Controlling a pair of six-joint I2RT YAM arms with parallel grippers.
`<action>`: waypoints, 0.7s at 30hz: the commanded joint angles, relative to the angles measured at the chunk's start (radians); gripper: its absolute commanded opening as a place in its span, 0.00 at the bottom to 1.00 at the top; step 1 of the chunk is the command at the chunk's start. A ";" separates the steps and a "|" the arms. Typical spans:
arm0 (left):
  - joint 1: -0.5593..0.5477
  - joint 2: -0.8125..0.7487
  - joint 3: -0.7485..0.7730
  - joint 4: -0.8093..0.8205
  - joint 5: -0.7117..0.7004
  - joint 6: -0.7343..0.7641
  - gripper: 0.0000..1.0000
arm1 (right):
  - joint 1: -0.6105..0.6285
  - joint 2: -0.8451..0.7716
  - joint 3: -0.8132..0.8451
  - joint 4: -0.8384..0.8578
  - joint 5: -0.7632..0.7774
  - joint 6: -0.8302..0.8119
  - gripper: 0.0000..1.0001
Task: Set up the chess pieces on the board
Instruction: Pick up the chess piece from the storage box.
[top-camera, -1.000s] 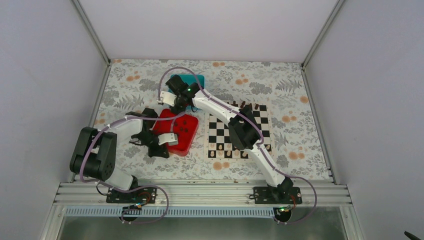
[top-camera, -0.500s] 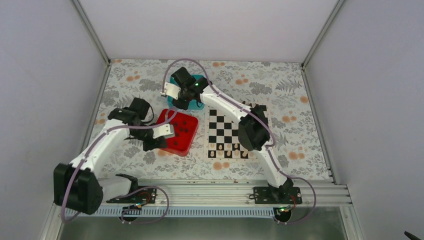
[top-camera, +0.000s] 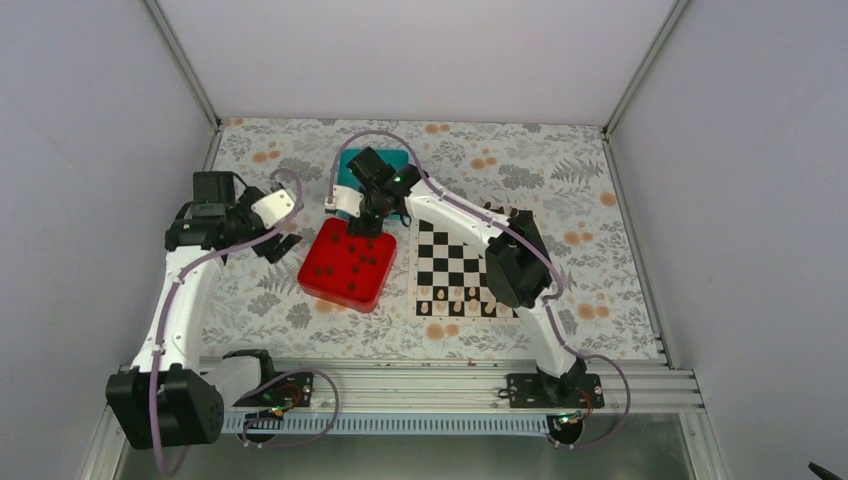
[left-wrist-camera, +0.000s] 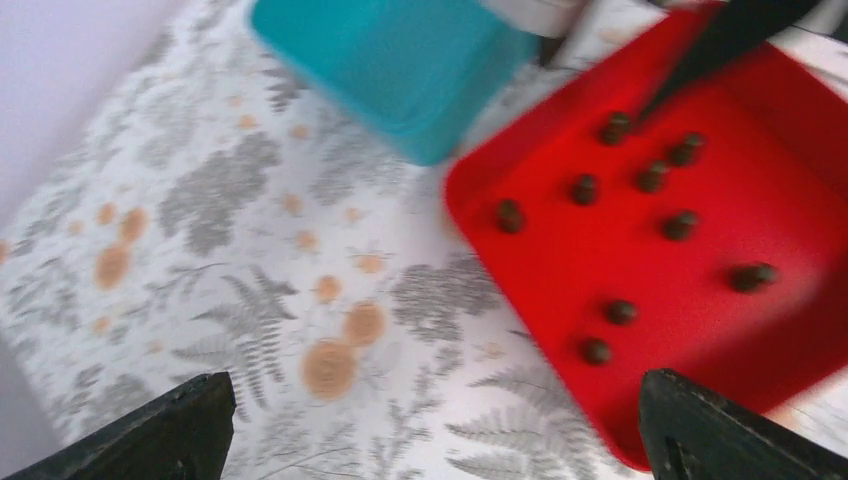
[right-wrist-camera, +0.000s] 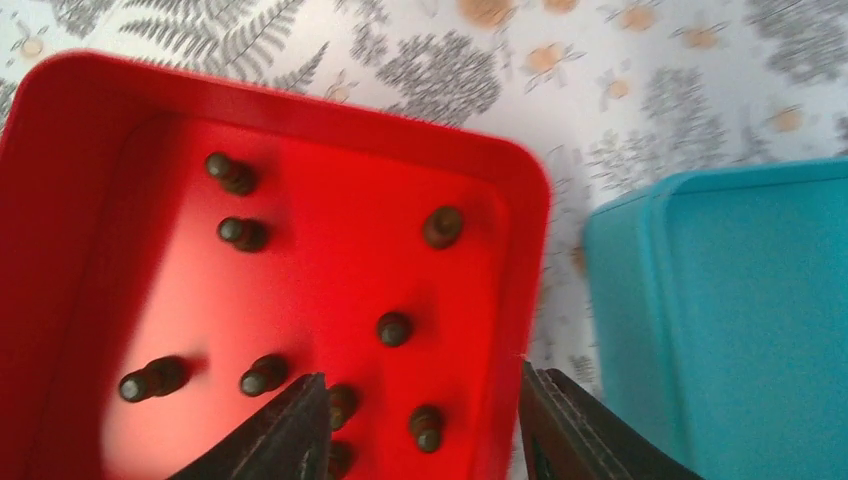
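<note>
Several dark chess pieces (top-camera: 352, 257) lie in a red tray (top-camera: 318, 283) left of the chequered board (top-camera: 445, 262). My right gripper (top-camera: 368, 222) hangs over the tray's far corner. In the right wrist view it (right-wrist-camera: 425, 432) is open, its fingers astride the tray's wall (right-wrist-camera: 520, 250), with a dark piece (right-wrist-camera: 427, 425) below the gap. Other pieces (right-wrist-camera: 233, 174) are scattered across the tray floor. My left gripper (top-camera: 285, 238) is left of the tray, above the cloth. It (left-wrist-camera: 435, 440) is open wide and holds nothing, with the tray (left-wrist-camera: 790, 190) and pieces (left-wrist-camera: 585, 188) ahead of it.
A teal box (top-camera: 392, 160) stands behind the tray, partly under my right wrist, and shows as the teal box (right-wrist-camera: 740, 300) and teal box (left-wrist-camera: 400, 60) in the wrist views. Pale pieces (top-camera: 452, 297) stand on the board's near rows. My right arm crosses the board's far side.
My left arm has swung up and left, away from the tray's near edge, and its gripper has opened. The right gripper rose a little by the tray's far corner and opened.
</note>
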 joint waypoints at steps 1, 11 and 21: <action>0.051 0.018 -0.067 0.338 -0.055 -0.101 1.00 | 0.014 -0.004 -0.038 0.046 -0.067 -0.023 0.51; 0.096 0.139 -0.148 0.673 -0.225 -0.253 1.00 | 0.032 0.094 0.046 0.016 -0.078 -0.070 0.54; 0.106 0.215 -0.171 0.769 -0.236 -0.311 1.00 | 0.048 0.159 0.106 0.010 -0.074 -0.089 0.56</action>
